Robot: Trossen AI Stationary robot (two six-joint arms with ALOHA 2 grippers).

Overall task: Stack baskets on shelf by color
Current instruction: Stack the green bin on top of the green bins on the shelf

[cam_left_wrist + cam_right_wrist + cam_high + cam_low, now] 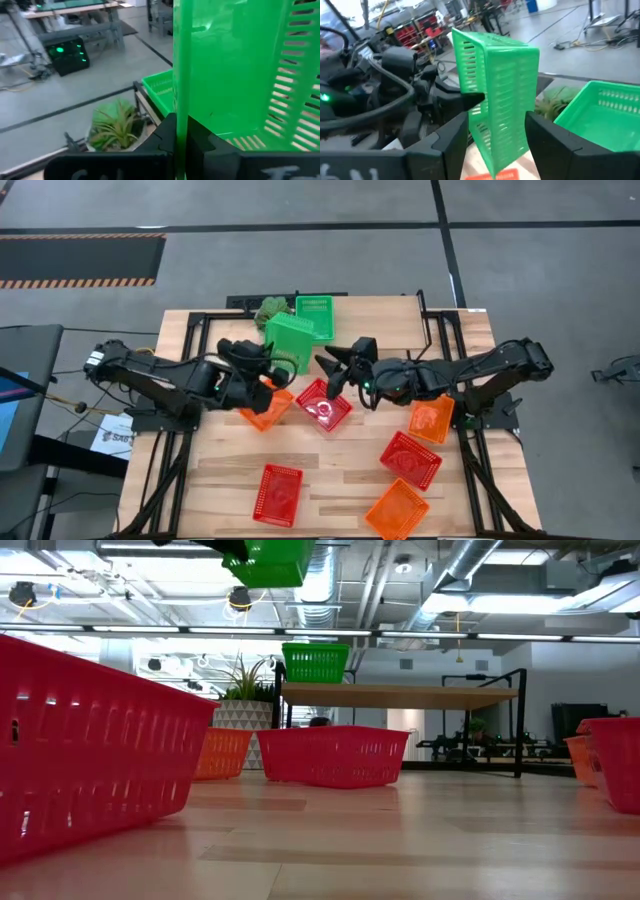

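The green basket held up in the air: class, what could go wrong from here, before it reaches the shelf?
1. The left gripper pinches only one wall of the raised green basket, which hangs tilted; it could slip or swing.
2. The right gripper stands open beside it; closing or moving off badly might knock it loose.
3. Lowered tilted, it may not nest in the green basket on the shelf.

A potted plant [243, 700] stands on the wooden tabletop [330, 480].

Left gripper [181, 145] gripped a green basket [240, 65] by its rim, held tilted. Beyond: second green basket [157, 90], potted plant [115, 125].
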